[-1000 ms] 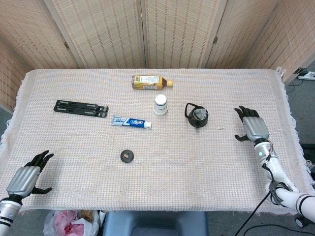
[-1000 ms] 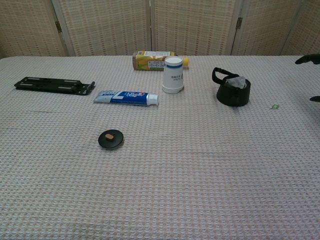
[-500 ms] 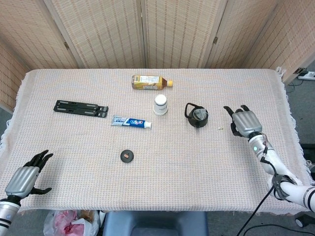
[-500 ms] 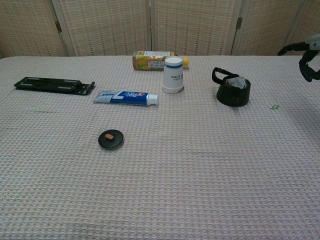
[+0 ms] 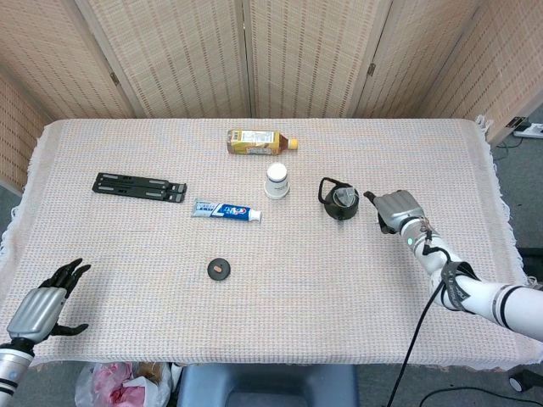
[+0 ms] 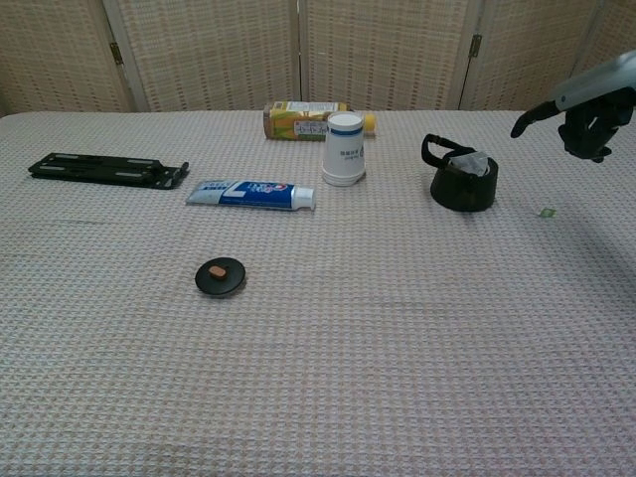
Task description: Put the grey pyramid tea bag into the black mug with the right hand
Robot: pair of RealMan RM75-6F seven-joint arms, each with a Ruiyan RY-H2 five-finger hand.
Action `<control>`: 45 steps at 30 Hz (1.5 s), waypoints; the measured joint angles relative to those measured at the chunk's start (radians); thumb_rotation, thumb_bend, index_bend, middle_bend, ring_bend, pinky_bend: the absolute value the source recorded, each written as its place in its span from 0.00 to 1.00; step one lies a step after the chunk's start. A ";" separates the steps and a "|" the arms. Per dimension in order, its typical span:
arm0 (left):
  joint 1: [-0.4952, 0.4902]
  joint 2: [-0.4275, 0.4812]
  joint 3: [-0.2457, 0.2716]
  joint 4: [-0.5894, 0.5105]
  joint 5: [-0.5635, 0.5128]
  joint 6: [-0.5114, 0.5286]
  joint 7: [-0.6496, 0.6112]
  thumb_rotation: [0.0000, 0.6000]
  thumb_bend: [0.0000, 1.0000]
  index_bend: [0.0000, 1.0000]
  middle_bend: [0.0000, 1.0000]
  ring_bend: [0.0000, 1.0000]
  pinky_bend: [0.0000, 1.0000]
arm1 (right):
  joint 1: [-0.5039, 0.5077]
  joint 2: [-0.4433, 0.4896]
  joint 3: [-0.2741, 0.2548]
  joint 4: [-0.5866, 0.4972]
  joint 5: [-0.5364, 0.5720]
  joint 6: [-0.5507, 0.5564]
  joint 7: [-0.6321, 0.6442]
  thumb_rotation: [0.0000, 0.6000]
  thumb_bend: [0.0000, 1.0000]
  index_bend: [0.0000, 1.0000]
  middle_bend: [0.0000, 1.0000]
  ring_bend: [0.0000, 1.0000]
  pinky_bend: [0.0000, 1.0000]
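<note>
Your right hand (image 5: 392, 209) hovers above the cloth-covered table (image 5: 339, 280), just to the right of the black mug (image 5: 339, 202), with your forearm reaching in from the table's lower right. In the chest view this hand (image 6: 586, 117) is raised off the surface, one finger pointing toward the mug (image 6: 462, 182) and the others curled under; it holds nothing. The grey pyramid tea bag (image 6: 471, 163) already sits inside the mug, its pale top showing at the rim. A small green tag (image 6: 546, 212) lies on the cloth right of the mug, below the hand. Your left hand (image 5: 44, 303) rests at the near left corner, fingers spread and empty.
</note>
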 measured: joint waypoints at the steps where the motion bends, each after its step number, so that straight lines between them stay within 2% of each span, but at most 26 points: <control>1: 0.000 0.000 0.000 0.000 0.000 0.000 0.000 1.00 0.06 0.00 0.00 0.02 0.26 | 0.033 -0.007 -0.027 0.000 0.038 -0.004 -0.013 1.00 1.00 0.00 0.84 0.55 0.21; 7: 0.002 0.001 0.002 -0.002 0.003 0.002 -0.003 1.00 0.06 0.00 0.00 0.02 0.26 | 0.143 -0.071 -0.129 0.043 0.174 -0.032 -0.033 1.00 1.00 0.00 0.85 0.56 0.26; 9: 0.002 0.003 0.001 -0.002 0.003 0.003 -0.008 1.00 0.06 0.00 0.00 0.02 0.26 | 0.158 -0.090 -0.145 0.071 0.191 -0.044 -0.027 1.00 1.00 0.00 0.86 0.58 0.35; 11: 0.002 0.005 -0.001 0.000 0.001 0.005 -0.013 1.00 0.06 0.00 0.00 0.02 0.26 | 0.172 -0.108 -0.161 0.100 0.201 -0.056 -0.011 1.00 1.00 0.00 0.89 0.64 0.56; 14: 0.002 0.005 -0.002 0.002 0.000 0.004 -0.017 1.00 0.06 0.00 0.00 0.02 0.26 | 0.187 -0.122 -0.177 0.126 0.205 -0.060 0.016 1.00 1.00 0.00 0.92 0.71 0.70; 16: 0.001 0.006 -0.002 0.003 0.000 0.001 -0.019 1.00 0.06 0.00 0.00 0.02 0.26 | 0.192 -0.128 -0.184 0.137 0.201 -0.059 0.033 1.00 1.00 0.00 0.93 0.72 0.75; 26: 0.000 0.006 -0.003 0.004 -0.001 -0.002 -0.023 1.00 0.06 0.00 0.00 0.02 0.26 | 0.207 -0.158 -0.208 0.219 0.194 -0.140 0.119 1.00 1.00 0.00 0.93 0.72 0.77; 36: 0.000 0.013 -0.003 0.007 0.002 0.000 -0.039 1.00 0.06 0.00 0.00 0.02 0.26 | 0.223 -0.207 -0.225 0.285 0.125 -0.199 0.221 1.00 1.00 0.00 0.93 0.72 0.77; 45: 0.001 0.018 -0.003 0.008 0.007 0.002 -0.055 1.00 0.06 0.00 0.00 0.02 0.26 | 0.244 -0.259 -0.275 0.344 0.088 -0.224 0.296 1.00 1.00 0.00 0.93 0.72 0.77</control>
